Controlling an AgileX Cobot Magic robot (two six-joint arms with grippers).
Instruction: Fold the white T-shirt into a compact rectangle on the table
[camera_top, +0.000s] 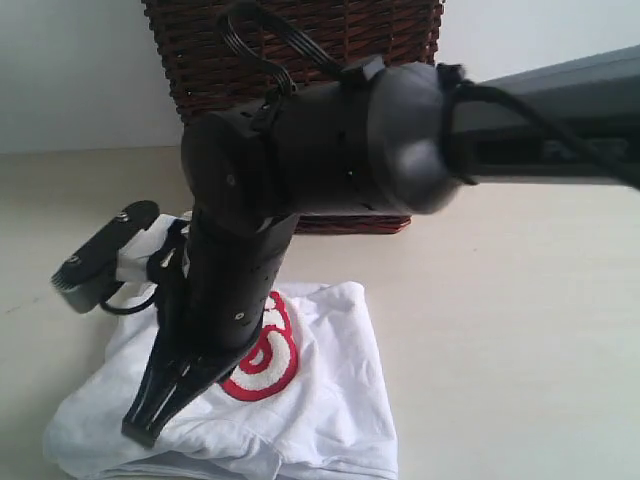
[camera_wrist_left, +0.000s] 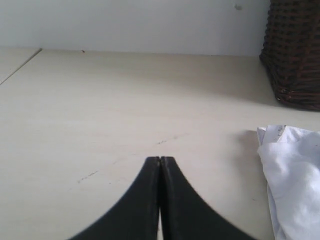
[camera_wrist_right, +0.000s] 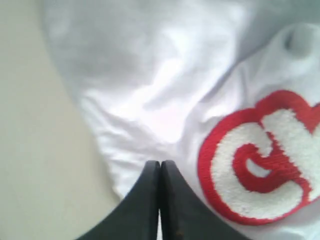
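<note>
Beige and matte, with faint grain and a few thin scuffs, the tabletop (camera_top: 520, 330) carries everything. A dark brown wicker basket (camera_top: 300, 50) with tightly woven walls stands at its back, against a pale wall. Just in front of the basket, and not touching it, lies the white T-shirt (camera_top: 330, 390), a soft, rumpled, partly folded bundle with rounded corners and layered edges. Its longer side seems to run alongside the basket's front, though the arm hides much of it, and which way the neck points cannot be told. The black right arm (camera_top: 300, 150), smooth and tubular, reaches across in front of the basket and bends down over the shirt. Its tapered jaws are pressed together with nothing between them, the tip above the shirt beside its lettering, clear of the cloth. The left arm's jaws, seen only in the left wrist view, are likewise closed on nothing, over bare tabletop beside the shirt. Fuzzy white lettering (camera_wrist_right: 260, 170) outlined in red faces upward.
</note>
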